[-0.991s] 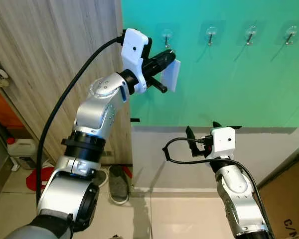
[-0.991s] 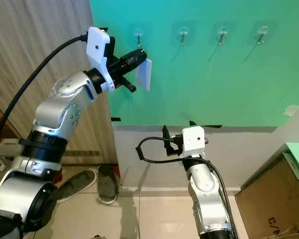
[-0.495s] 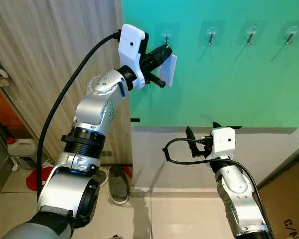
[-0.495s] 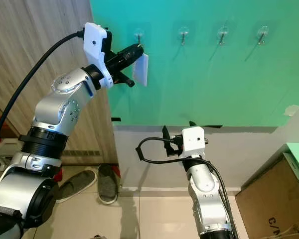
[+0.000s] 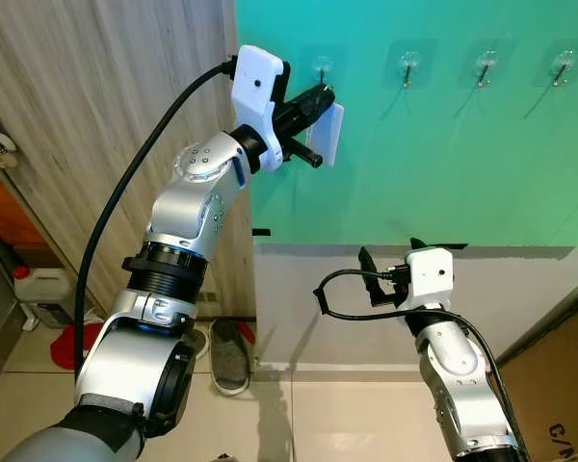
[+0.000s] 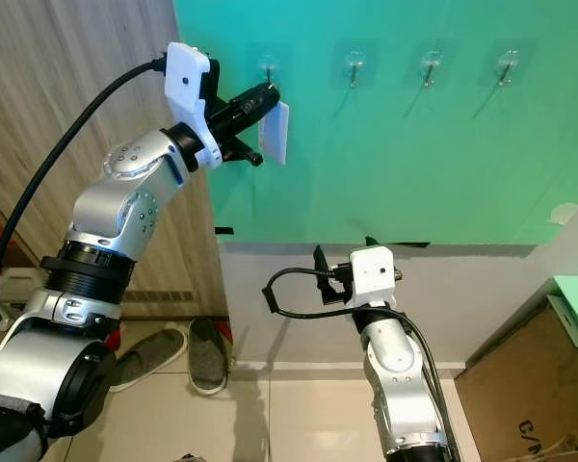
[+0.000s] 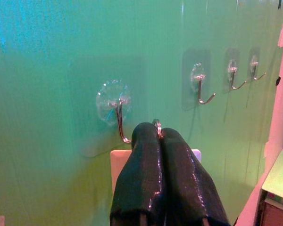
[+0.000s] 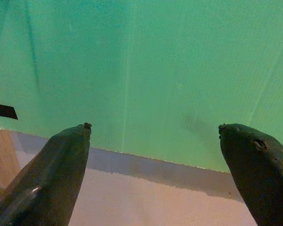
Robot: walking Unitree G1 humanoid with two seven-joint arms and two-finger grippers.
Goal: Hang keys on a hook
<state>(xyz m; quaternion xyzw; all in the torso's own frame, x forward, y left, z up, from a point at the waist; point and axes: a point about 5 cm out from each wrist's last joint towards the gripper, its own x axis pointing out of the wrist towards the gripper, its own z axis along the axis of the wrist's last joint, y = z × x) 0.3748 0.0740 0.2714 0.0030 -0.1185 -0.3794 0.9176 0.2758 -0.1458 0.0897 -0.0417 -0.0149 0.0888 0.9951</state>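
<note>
Farther from the camera than the left gripper, the right gripper [image 5: 390,262] is held low in front of the pale grey lower wall, its two black fingers [image 8: 47,179] spread wide apart with nothing between them. Above it, the left gripper [image 5: 320,96] is raised to the green wall [image 5: 443,164], its fingers pressed together and clamped on a white key tag [image 5: 331,135] that hangs flat beneath them; a thin metal ring [image 7: 156,123] peeks out at the fingertips. The tag sits just beside the first hook [image 7: 119,117], the leftmost of a row of four clear-backed metal hooks, the ring near the hook's curved tip but not over it. Farther along the wall are the other hooks [image 5: 482,69].
</note>
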